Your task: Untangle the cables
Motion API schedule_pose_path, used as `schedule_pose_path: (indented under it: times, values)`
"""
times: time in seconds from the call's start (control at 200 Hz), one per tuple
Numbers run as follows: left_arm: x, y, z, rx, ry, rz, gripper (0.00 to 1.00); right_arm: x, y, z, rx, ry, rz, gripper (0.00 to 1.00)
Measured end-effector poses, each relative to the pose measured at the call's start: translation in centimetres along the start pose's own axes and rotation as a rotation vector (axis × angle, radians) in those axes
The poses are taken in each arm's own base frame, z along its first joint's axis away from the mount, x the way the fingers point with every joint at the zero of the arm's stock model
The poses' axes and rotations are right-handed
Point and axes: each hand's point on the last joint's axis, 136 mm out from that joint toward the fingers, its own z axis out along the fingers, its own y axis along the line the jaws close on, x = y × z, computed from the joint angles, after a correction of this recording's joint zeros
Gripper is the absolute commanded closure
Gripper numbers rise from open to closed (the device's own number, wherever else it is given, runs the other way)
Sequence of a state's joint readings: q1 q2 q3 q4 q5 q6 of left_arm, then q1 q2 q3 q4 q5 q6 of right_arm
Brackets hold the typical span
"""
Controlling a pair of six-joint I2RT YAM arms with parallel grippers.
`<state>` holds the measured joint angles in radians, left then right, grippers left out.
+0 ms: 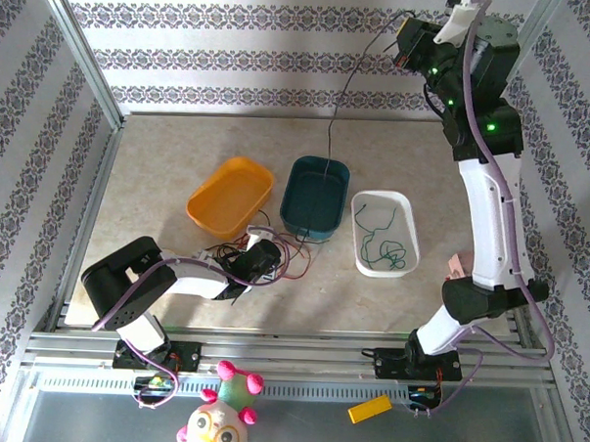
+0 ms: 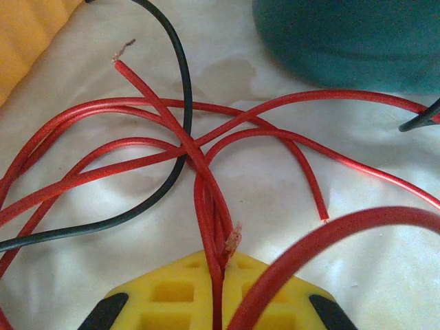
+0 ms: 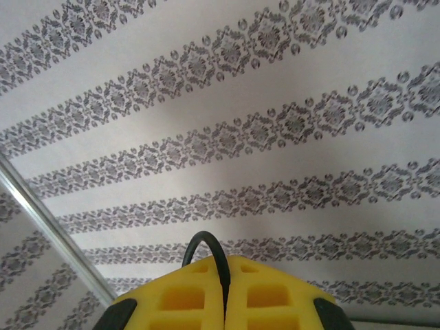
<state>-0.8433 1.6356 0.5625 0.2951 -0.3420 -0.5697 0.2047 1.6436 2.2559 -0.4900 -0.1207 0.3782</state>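
Note:
A tangle of red cables (image 2: 261,130) with a black cable (image 2: 180,82) across it lies on the table between the orange and teal trays. My left gripper (image 2: 218,265) is shut on a bunch of the red cables (image 1: 288,265), low over the table (image 1: 262,259). My right gripper (image 1: 401,45) is raised high at the back, shut on another black cable (image 3: 206,240). That black cable (image 1: 334,105) hangs down over the teal tray (image 1: 315,220). A green cable (image 1: 382,237) lies coiled in the white tray (image 1: 413,218).
The orange tray (image 1: 229,197) stands left of the teal one, just behind the tangle. Metal frame posts and patterned walls (image 1: 282,59) enclose the table. A yellow block (image 1: 369,410) and a plush toy (image 1: 223,414) lie in front of the arm bases.

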Motion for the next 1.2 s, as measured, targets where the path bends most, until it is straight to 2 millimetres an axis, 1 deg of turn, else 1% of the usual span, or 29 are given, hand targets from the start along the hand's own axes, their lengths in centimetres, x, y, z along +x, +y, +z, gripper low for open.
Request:
schedule_pose_path:
  times: [0.15, 0.21, 0.26, 0.285, 0.34, 0.395, 0.415, 0.43, 0.44, 0.47, 0.5, 0.525, 0.58, 0.635, 0.67, 0.715, 0.77, 0.949, 1.014, 1.089, 1.199]
  values:
    - [0.1, 0.0, 0.1, -0.001, -0.004, -0.012, 1.0, -1.0, 0.0, -0.6, 0.015, -0.032, -0.034, 1.0]
    - [0.3, 0.1, 0.2, -0.002, -0.001, -0.01, 1.0, -0.5, 0.6, -0.8, -0.002, -0.024, -0.039, 1.0]
    - [0.3, 0.0, 0.2, -0.002, -0.002, -0.006, 1.0, 0.8, 1.3, -0.9, -0.022, 0.005, -0.041, 1.0]
    - [0.2, -0.1, 0.1, -0.004, -0.005, -0.003, 1.0, 1.9, 1.9, -1.0, -0.038, 0.025, -0.042, 1.0]
    - [0.1, -0.3, 0.1, -0.003, -0.01, 0.012, 1.0, 5.2, 3.5, -1.1, -0.085, 0.091, -0.041, 1.0]
    - [-0.2, -0.6, 0.0, 0.0, -0.017, 0.03, 1.0, 9.5, 5.1, -1.3, -0.135, 0.176, -0.036, 1.0]
    - [-0.2, -0.6, 0.0, 0.001, -0.017, 0.038, 1.0, 10.9, 5.5, -1.3, -0.146, 0.201, -0.034, 1.0]
    - [-0.2, -0.7, 0.0, 0.002, -0.016, 0.044, 1.0, 12.3, 5.8, -1.3, -0.158, 0.23, -0.031, 1.0]
    - [-0.2, -0.7, 0.0, 0.003, -0.015, 0.048, 1.0, 12.8, 6.0, -1.2, -0.163, 0.238, -0.03, 1.0]
    - [-0.2, -0.7, 0.0, 0.005, -0.015, 0.057, 1.0, 15.3, 6.4, -1.1, -0.176, 0.284, -0.024, 1.0]
    - [-0.3, -0.8, 0.0, 0.007, -0.014, 0.068, 1.0, 17.5, 6.4, -1.0, -0.176, 0.326, -0.017, 1.0]
    - [-0.3, -0.9, 0.0, 0.01, -0.013, 0.076, 1.0, 19.0, 6.2, -0.9, -0.172, 0.353, -0.013, 1.0]
    - [-0.3, -1.1, -0.1, 0.02, -0.008, 0.092, 1.0, 22.3, 5.2, -0.6, -0.145, 0.415, 0.004, 1.0]
    - [-0.3, -1.4, -0.1, 0.032, -0.002, 0.105, 1.0, 24.5, 4.1, -0.4, -0.109, 0.457, 0.017, 1.0]
    - [-0.3, -1.5, -0.2, 0.042, 0.004, 0.111, 1.0, 25.2, 3.5, -0.3, -0.09, 0.468, 0.02, 1.0]
    - [-0.2, -1.7, -0.3, 0.054, 0.011, 0.116, 1.0, 25.6, 3.2, -0.2, -0.074, 0.471, 0.026, 1.0]
    - [-0.1, -1.9, -0.4, 0.068, 0.019, 0.123, 1.0, 25.3, 3.0, 0.0, -0.06, 0.456, 0.031, 1.0]
    - [0.1, -2.2, -0.6, 0.087, 0.034, 0.129, 1.0, 22.5, 1.9, 0.8, -0.028, 0.368, 0.041, 1.0]
    - [0.2, -2.1, -0.6, 0.086, 0.036, 0.13, 1.0, 20.8, 1.3, 0.9, -0.015, 0.328, 0.053, 1.0]
    - [0.2, -2.1, -0.6, 0.086, 0.036, 0.13, 1.0, 18.6, 1.0, 0.5, -0.009, 0.279, 0.068, 1.0]
    - [0.3, -2.1, -0.6, 0.086, 0.035, 0.129, 1.0, 14.5, 1.0, -1.2, -0.008, 0.18, 0.086, 1.0]
